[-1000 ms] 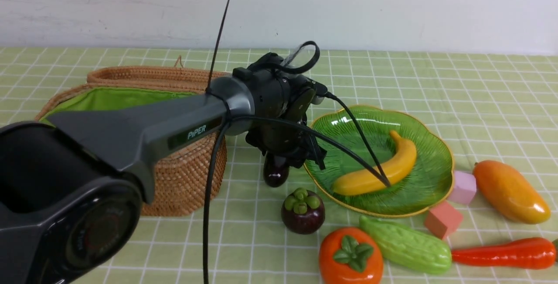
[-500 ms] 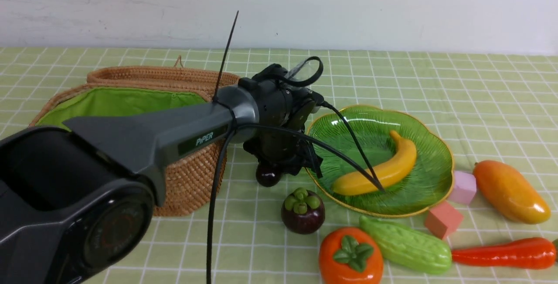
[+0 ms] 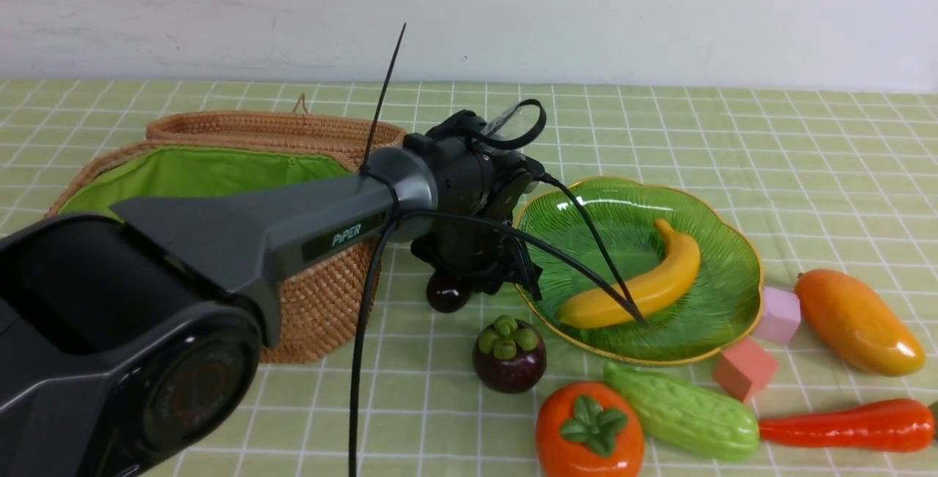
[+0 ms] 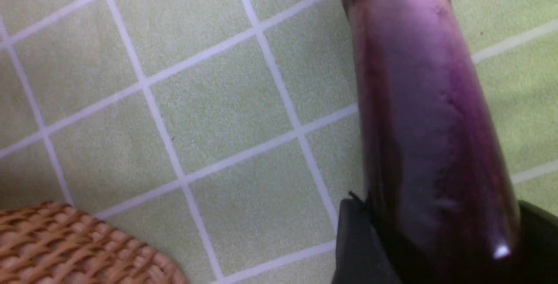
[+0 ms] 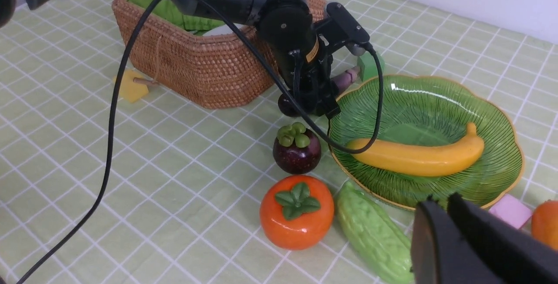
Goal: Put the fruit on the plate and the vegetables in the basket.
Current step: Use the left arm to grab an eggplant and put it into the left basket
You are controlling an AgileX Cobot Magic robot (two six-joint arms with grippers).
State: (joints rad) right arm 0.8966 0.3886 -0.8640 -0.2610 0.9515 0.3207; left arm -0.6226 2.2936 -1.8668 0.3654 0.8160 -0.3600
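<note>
Left gripper [image 5: 313, 102], reaching down between the basket [image 3: 322, 294] and the plate [image 3: 722, 301], has its dark fingers [image 4: 359, 244] pressed against both sides of the purple eggplant [image 4: 427, 122], which lies just beside the plate's rim. Right gripper [image 5: 449, 227] hangs nearby, jaws together, holding nothing. One banana [image 3: 645, 283] lies on the plate.

Eggplant [image 4: 431, 144]: smooth, hard plastic look, high gloss, faint moulding seam along its length.
Basket [image 3: 322, 294]: rough woven wicker, matt. Lining [image 3: 190, 173]: soft green cloth.
Plate [image 3: 725, 294]: translucent, ribbed, glassy shine, gold rim.
Banana [image 3: 645, 286]: smooth, soft sheen.
Persimmon [image 3: 557, 440], mangosteen [image 3: 509, 371]: glossy.
Gourd [image 3: 681, 411]: bumpy, shiny.
Tablecloth [image 3: 733, 132]: matt, fine-grained cloth.
Left arm casing [image 3: 256, 220]: matt grey plastic.
</note>
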